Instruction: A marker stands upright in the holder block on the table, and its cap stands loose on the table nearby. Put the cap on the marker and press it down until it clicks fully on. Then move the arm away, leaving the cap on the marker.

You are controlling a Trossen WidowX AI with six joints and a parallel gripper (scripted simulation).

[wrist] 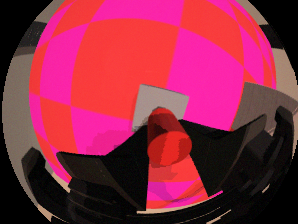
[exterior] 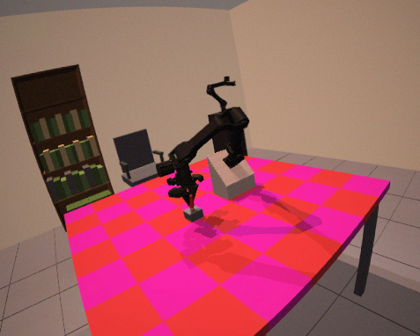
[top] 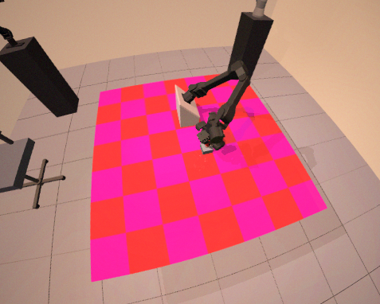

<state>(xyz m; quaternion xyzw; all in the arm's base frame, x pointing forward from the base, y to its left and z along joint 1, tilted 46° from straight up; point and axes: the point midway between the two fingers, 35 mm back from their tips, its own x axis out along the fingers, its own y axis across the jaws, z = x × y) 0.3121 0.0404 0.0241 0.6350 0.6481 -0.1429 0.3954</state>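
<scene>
My gripper point(top: 207, 142) point(exterior: 189, 193) point(wrist: 162, 127) points straight down and is shut on the red cap point(wrist: 166, 151) point(exterior: 191, 200). It holds the cap directly over the small grey holder block point(top: 205, 152) point(exterior: 193, 214) point(wrist: 160, 102), near the middle of the checkered table point(top: 146, 199) point(exterior: 162, 273). In the exterior view a red column runs from the fingers down to the block. The marker itself is hidden under the cap and the fingers. I cannot tell how far down the cap sits on it.
A pale wedge-shaped base point(top: 185, 109) point(exterior: 232, 180) with the arm mounted on it stands just behind the holder block. A bookshelf point(exterior: 61, 136) and a chair point(exterior: 136, 156) stand off the table at the back left.
</scene>
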